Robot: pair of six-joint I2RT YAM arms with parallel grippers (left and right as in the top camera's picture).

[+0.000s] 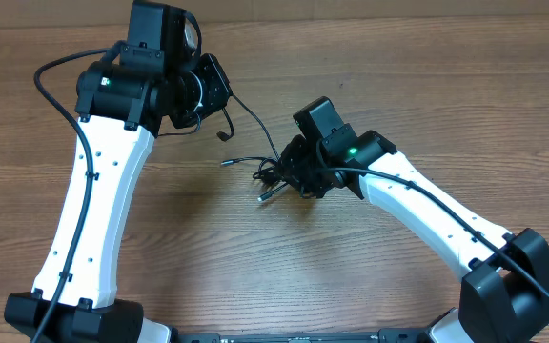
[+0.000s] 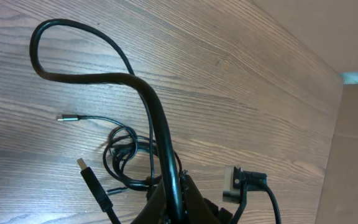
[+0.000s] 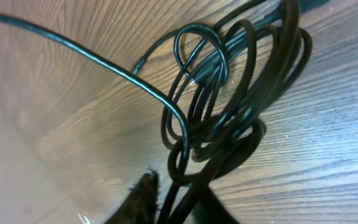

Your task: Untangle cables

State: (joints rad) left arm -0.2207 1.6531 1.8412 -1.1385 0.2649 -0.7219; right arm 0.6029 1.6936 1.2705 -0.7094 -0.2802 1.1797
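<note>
The cables lie as a black knot [image 1: 274, 173] mid-table, with a silvery-blue tip [image 1: 225, 163] and another plug [image 1: 263, 198] sticking out. My left gripper [image 1: 221, 88] is shut on one thin cable [image 2: 157, 118], which loops up and away from the knot [image 2: 129, 155]. A short end with a metal plug [image 2: 236, 180] dangles beside it. My right gripper [image 1: 292, 173] sits at the knot's right side. In the right wrist view its fingers [image 3: 143, 196] are closed round two strands [image 3: 188, 186] coming out of the coiled loops [image 3: 235, 93].
Bare wooden table [image 1: 208, 248] surrounds the knot. A USB plug [image 2: 87, 173] hangs from my left gripper, and the thin silver-tipped lead [image 2: 64, 117] sticks out to the knot's left. The table's far edge [image 2: 337, 81] shows at the right of the left wrist view.
</note>
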